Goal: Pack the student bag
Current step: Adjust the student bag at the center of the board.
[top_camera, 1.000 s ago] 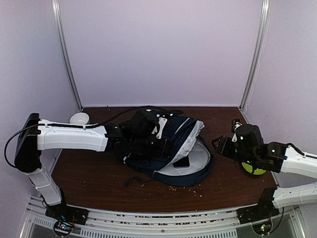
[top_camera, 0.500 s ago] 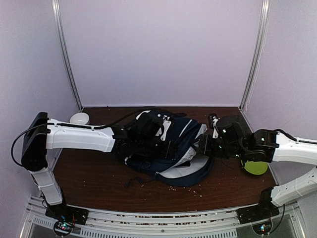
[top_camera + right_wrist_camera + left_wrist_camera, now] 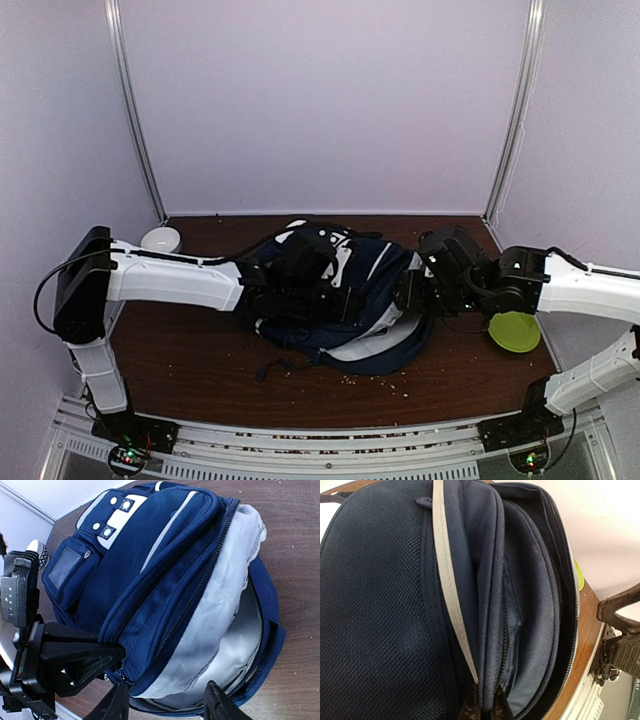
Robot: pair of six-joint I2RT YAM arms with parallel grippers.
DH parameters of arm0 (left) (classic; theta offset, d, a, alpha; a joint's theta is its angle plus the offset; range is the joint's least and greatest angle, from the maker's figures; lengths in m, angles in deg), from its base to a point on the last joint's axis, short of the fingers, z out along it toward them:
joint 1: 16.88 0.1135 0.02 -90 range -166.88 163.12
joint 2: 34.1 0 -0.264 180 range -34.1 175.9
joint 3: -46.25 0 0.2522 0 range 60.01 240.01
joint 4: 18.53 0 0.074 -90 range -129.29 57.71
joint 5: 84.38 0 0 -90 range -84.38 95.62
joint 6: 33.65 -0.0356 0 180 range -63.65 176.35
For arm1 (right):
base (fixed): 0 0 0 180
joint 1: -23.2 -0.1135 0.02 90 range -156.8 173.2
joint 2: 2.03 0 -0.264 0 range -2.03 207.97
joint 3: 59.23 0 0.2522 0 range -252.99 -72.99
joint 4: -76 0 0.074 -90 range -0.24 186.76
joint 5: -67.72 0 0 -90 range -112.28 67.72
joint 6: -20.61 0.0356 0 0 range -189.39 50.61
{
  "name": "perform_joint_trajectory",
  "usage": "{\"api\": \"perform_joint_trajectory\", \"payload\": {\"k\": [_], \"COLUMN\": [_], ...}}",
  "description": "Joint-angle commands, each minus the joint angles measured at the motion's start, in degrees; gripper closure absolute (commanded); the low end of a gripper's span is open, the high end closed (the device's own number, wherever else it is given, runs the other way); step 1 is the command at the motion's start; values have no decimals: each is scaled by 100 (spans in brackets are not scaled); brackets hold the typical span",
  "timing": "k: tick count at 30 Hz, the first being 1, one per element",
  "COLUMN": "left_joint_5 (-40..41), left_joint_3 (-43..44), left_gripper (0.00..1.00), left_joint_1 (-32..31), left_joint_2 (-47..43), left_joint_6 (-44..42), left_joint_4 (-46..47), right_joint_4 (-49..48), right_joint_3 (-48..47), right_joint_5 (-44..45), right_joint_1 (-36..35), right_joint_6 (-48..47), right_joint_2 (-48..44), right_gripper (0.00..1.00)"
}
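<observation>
Big navy blue student bag (image 3: 350, 290) lying on its side in the middle of the brown table (image 3: 200, 360). Main pocket unzipped and gaping toward the right. Light grey lining (image 3: 225, 605) showing inside the gap. White patch (image 3: 117, 515) with small round buckles on the front pocket. White stripe (image 3: 445, 580) running along the blue cloth, next to the dark netted back.

Left gripper (image 3: 485, 710) reaching in from the left side of the bag. Fingers pressed together, pinching a fold of blue cloth at the edge of the opening. Open pockets fanned out above the pinch in the left wrist view.

Right gripper (image 3: 167, 707) just beside the right side of the bag, pointing at the grey opening. Fingers (image 3: 117, 705) spread apart, holding nothing. Cannot tell if touching the bag or just off it.

Flat round green thing (image 3: 515, 330) on the table at the right, near the right arm. Small white round thing (image 3: 160, 238) in the back left corner. Tiny pale crumbs (image 3: 350, 378) scattered on the wood in front of the bag.
</observation>
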Motion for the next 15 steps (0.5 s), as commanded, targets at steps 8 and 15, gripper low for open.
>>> {"api": "perform_joint_trajectory", "payload": {"k": [8,15], "left_joint_5": [40,47], "left_joint_3": [356,454], "left_gripper": [100,100], "left_joint_1": [-136,-158], "left_joint_2": [230,336], "left_joint_6": [-80,-89], "left_joint_4": [755,793], "right_joint_4": [350,363], "right_joint_3": [-24,444], "right_joint_5": [2,48], "right_joint_1": [272,434], "right_joint_6": [0,76], "right_joint_2": [432,231], "right_gripper": [50,56]}}
